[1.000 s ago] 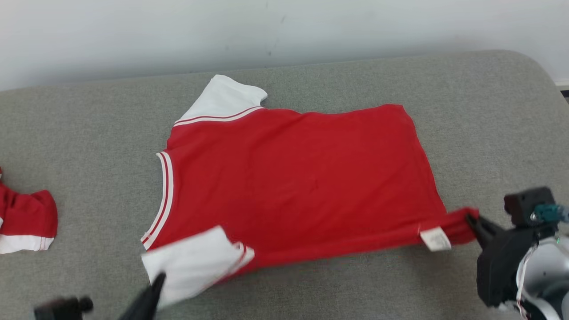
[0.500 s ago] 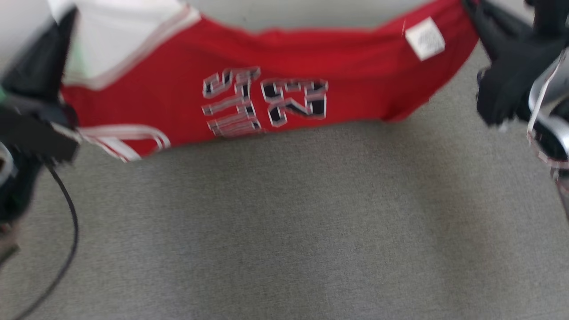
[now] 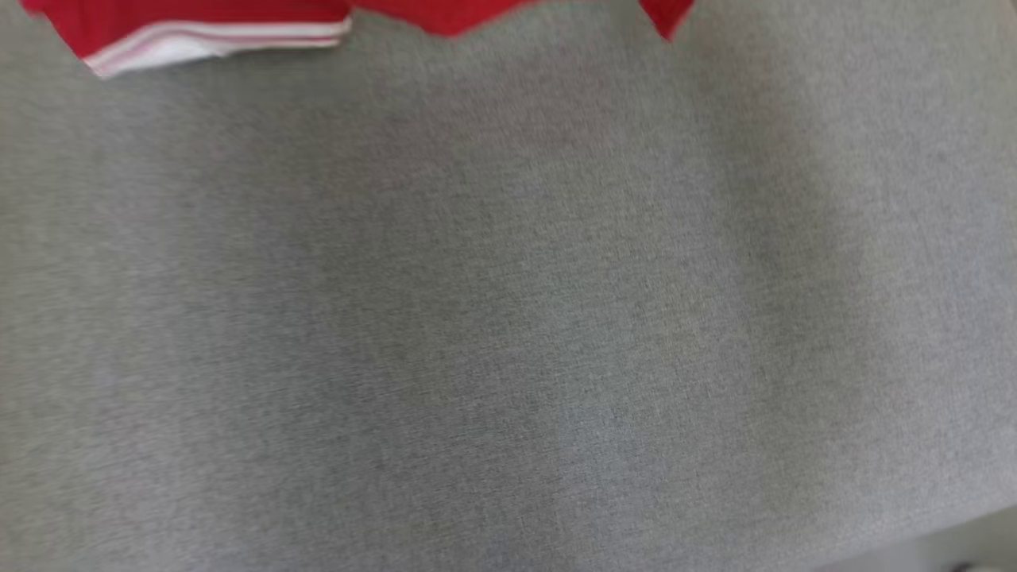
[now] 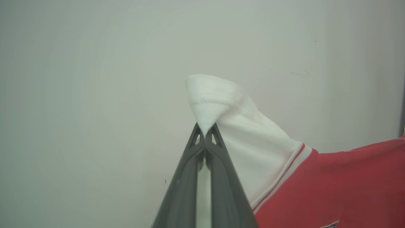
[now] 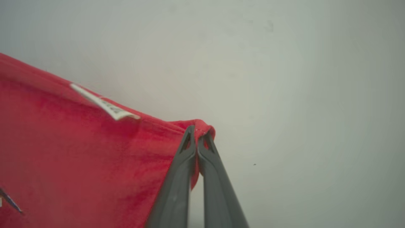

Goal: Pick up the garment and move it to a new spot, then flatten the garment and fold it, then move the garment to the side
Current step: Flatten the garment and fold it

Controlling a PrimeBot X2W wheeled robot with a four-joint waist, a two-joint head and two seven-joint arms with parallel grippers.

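Observation:
The garment is a red jersey with white sleeves and striped trim. In the head view only its lower edge [image 3: 199, 24] hangs into the top of the picture, above the grey surface. My left gripper [image 4: 205, 129] is shut on the tip of a white sleeve [image 4: 221, 104], held up before a pale wall. In the right wrist view my right gripper [image 5: 197, 134] is shut on a corner of the red hem [image 5: 95, 152], near a white label [image 5: 107, 107]. The jersey hangs stretched between the two grippers.
A grey fabric-covered surface [image 3: 508, 318] spreads below the hanging jersey. Its near edge shows at the lower right corner [image 3: 953, 548]. A pale wall [image 4: 95, 95] stands behind both grippers.
Both grippers have lifted the jersey off the grey surface, up toward the top of the head view. The head camera has tilted down, so the whole picture has shifted.

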